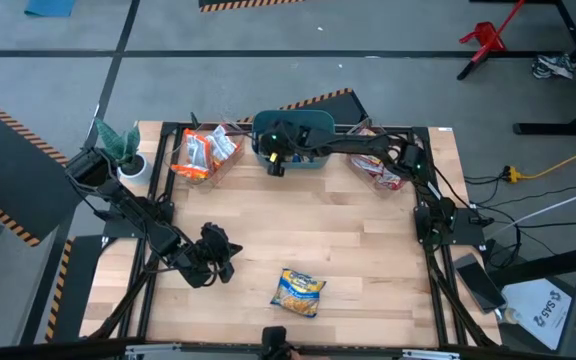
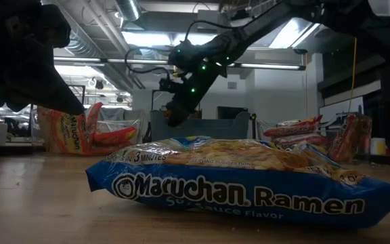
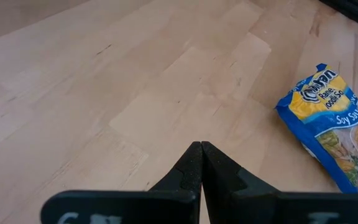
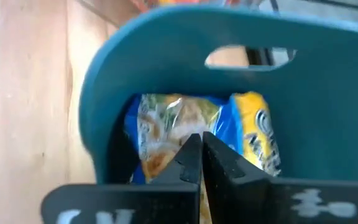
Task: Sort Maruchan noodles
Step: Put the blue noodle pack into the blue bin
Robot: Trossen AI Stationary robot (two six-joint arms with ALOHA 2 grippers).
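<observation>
Landmark = teal bin (image 1: 298, 135), far-centre of table (image 1: 368, 250).

One blue Maruchan pkt (image 1: 299, 291) lies loose on bare wood, well on the near side of the bin, flat. Long axis looks roughly diagonal to the table edge.

L gripper (image 1: 218, 255): fingers pressed together, nothing in them. Sits on the near side of the bin too, just beside the loose pkt and off its end; in L wrist view the pkt is ahead and off to one side of the fingertips, not in line.

R gripper (image 1: 274, 162): fingers closed, empty, at the bin's near-left wall. R wrist view shows blue pkts (image 4: 197, 124) already inside the bin.

Judgement: L arm clearly nearer the loose pkt. It'd need to open and square up across the pkt's short side.

Orange pkts (image 1: 200, 152) left of bin, red pkts (image 1: 383, 172) right of bin.
</observation>
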